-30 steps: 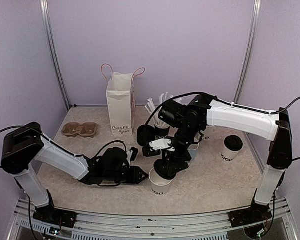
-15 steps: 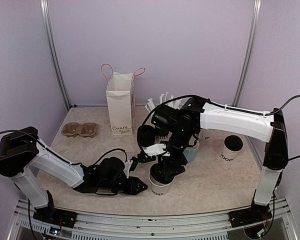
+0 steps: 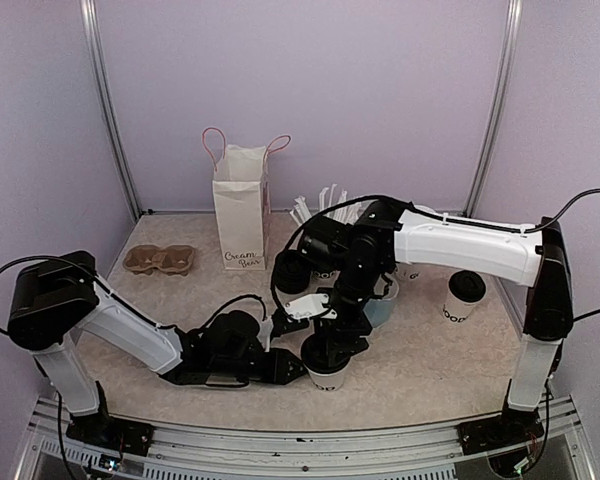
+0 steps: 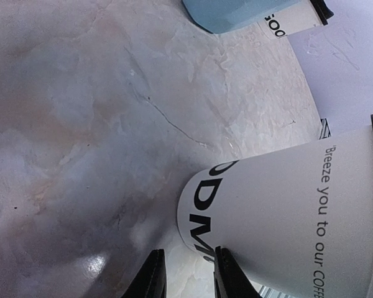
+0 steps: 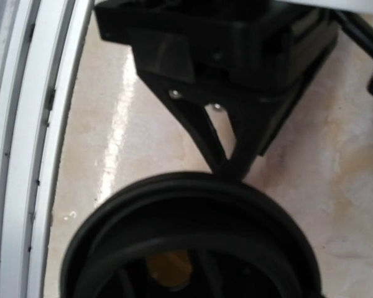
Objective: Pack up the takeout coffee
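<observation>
The small white paper cup with black print point(image 4: 286, 205) stands just beyond the left claw point(image 3: 292, 368), whose fingers are narrowly parted on nothing; the right claw point(image 3: 330, 345) hangs directly above its black plastic lid point(image 5: 193, 242), grip unclear; probably light and crushable, so hold gently near the stiffer rim.

I see one white "GOOD" cup point(image 3: 325, 378) upright, black-lidded, front centre of the tabletop point(image 3: 420, 365); the second cup point(image 3: 463, 300) stands upright, well right.

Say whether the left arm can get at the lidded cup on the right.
Probably not: the near cup and the right gripper above it stand between the left gripper and that far cup, and the arm looks stretched.
</observation>
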### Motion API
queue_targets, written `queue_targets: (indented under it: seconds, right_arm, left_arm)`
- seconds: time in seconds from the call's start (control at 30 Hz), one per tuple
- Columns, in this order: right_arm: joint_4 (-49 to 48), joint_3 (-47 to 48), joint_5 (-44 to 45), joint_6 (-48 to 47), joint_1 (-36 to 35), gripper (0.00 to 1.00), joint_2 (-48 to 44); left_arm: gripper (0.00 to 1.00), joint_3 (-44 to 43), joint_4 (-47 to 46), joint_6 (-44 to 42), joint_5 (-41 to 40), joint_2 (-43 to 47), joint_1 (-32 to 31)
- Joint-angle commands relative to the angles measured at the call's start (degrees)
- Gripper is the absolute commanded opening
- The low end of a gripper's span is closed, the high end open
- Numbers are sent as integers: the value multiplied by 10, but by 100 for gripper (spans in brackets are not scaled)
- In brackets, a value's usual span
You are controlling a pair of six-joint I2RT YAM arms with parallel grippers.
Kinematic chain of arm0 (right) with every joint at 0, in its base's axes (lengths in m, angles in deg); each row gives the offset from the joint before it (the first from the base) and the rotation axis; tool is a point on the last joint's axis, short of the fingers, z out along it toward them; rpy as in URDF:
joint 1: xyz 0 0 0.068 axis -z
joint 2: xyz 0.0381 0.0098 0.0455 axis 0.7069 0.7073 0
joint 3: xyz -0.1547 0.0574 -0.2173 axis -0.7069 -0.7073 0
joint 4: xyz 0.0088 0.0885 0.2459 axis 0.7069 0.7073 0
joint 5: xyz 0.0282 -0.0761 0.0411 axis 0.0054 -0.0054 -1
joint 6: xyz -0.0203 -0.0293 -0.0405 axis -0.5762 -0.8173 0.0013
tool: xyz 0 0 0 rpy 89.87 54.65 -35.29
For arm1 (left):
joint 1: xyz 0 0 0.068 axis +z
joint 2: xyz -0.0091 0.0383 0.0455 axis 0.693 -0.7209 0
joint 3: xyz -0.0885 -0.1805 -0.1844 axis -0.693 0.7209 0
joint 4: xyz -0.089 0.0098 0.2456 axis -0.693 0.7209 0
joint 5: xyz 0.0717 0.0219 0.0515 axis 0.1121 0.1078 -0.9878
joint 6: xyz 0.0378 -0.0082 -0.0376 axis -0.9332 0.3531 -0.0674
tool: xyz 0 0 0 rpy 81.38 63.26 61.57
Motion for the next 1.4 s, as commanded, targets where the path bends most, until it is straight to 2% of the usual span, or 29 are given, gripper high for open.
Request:
queue_targets:
  seconds: [0.0, 0.23, 0.4, 0.67, 0.8, 0.9, 1.03, 1.1, 1.23, 1.33, 1.37]
  right_arm:
    - [11, 8, -2, 0, -9, 40, 14]
    - [14, 0, 2, -3, -10, 46, 9]
    - [11, -11, 8, -2, -10, 55, -10]
    - [-7, -27, 12, 7, -8, 73, -72]
    - [-27, -51, 25, 17, 0, 73, -97]
    - [-62, -74, 29, 32, 19, 70, -126]
    - [-113, -127, 1, 60, 54, 69, -176]
    - [-144, -169, -43, 86, 82, 69, -198]
    - [-187, -233, -117, 133, 142, 71, -226]
    - [-193, -268, -151, 148, 167, 74, -233]
    - [-195, -278, -159, 152, 168, 75, -233]
  left_arm:
    - [28, -10, -24, 6, 7, -13, 1]
    - [28, -8, -25, 8, 6, -11, 4]
    - [29, -6, -14, 7, 3, -4, 4]
    - [39, -8, 111, -28, -36, 71, 10]
    - [41, -21, 184, -53, -57, 120, 23]
    - [43, -39, 214, -76, -74, 156, 32]
    - [53, -71, 203, -114, -95, 199, 34]
    - [56, -89, 187, -132, -89, 206, 33]
    - [59, -131, 175, -146, -39, 176, 32]
    - [69, -156, 179, -148, -29, 133, 21]
    - [70, -160, 180, -148, -31, 122, 17]
